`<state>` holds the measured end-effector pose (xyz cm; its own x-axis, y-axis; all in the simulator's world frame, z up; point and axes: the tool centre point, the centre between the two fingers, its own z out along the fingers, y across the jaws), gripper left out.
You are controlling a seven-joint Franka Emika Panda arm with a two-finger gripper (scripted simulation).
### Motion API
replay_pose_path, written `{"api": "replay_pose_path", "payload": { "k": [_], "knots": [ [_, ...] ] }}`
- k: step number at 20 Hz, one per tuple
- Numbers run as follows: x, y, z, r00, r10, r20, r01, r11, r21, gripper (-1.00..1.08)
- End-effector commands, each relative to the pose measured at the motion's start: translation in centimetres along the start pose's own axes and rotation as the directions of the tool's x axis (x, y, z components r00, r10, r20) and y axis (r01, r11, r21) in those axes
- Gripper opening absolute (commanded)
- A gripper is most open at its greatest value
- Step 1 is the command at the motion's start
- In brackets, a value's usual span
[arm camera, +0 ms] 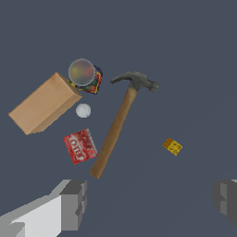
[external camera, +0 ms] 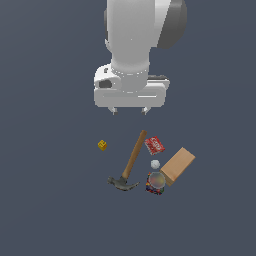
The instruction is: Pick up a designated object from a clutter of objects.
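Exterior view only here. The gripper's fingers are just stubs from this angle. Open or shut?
Observer: Open. In the wrist view the gripper has its fingers far apart, with nothing between them.
Operator: Red box looks very close to the hammer handle. Touching?
Observer: No. The red box lies beside the hammer handle, and a thin strip of floor shows between them.
Operator: Is the box centred under the gripper?
Observer: No. It lines up with one finger, not with the gap between the two.
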<state>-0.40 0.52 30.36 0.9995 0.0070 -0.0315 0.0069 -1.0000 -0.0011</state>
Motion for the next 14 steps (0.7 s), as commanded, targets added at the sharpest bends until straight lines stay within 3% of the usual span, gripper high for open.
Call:
{"api": "replay_pose_path", "payload": {
  "k": [1,14],
  "knots": [
    [0.0,0.0,-0.2,1.000,-0.003,0.000,0.003,1.000,0.000,1.00],
    [0.6,-2.2,4.5,0.998,-0.062,-0.005,0.062,0.998,-0.014,1.00]
  ]
}}
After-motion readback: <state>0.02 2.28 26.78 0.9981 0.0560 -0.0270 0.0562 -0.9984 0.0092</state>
